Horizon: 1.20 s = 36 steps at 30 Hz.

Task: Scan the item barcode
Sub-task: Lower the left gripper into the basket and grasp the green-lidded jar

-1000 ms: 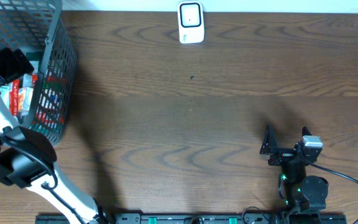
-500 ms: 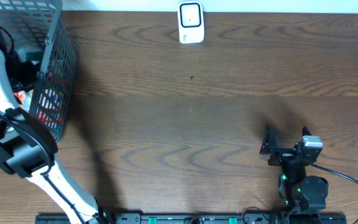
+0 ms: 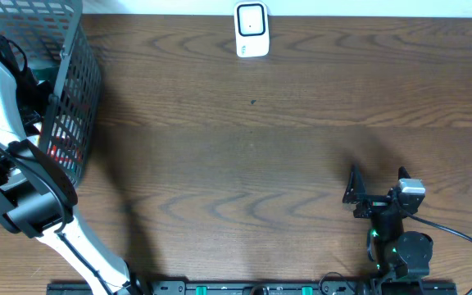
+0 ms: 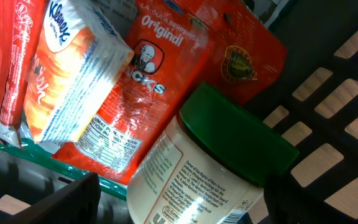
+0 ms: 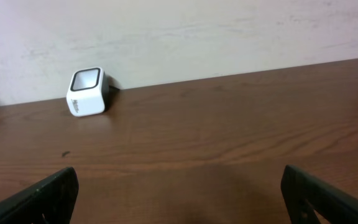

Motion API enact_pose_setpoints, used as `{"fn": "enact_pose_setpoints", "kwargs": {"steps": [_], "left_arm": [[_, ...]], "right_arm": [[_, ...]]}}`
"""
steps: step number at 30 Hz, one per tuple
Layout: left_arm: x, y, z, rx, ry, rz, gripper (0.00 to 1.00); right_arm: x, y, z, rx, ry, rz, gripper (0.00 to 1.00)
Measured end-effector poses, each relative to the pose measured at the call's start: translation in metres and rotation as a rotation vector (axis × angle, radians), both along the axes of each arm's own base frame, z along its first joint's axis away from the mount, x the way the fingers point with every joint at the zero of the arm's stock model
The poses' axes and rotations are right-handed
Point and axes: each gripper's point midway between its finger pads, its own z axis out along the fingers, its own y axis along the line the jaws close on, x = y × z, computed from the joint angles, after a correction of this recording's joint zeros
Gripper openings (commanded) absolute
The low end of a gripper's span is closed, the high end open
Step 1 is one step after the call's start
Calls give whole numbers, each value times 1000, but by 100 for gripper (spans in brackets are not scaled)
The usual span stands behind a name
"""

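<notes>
Green-lidded jar [image 4: 210, 168] between spread left gripper [image 4: 182, 194], right gripper [image 5: 176, 180] spread, empty

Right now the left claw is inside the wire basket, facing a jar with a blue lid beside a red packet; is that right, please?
Not quite: the lid is green, not blue, as the left wrist view shows. Otherwise yes: the left claw is inside the wire basket, facing the jar beside the red packet.

One wire basket [image 3: 76, 82], one white scanner [image 3: 251, 29], one green-lidded jar [image 4: 210, 174], one tissue pack [image 4: 73, 81], one orange "Original" bag [image 4: 185, 68]
</notes>
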Motion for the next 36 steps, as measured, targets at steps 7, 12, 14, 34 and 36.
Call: {"fn": "enact_pose_setpoints", "kwargs": {"steps": [7,12,14,34,36], "left_arm": [[-2,0,4,5,2,-4,91],[-10,-8,8,-28,21,-75,95],[-14,-12,9,-41,34,-109,94],[-24,-24,2,-75,72,-227,70],[-25,-25,-1,-80,75,-227,70]], "right_arm": [[0,0,0,0,0,0,99],[0,0,0,0,0,0,99],[0,0,0,0,0,0,99],[0,0,0,0,0,0,99],[0,0,0,0,0,0,99]]}}
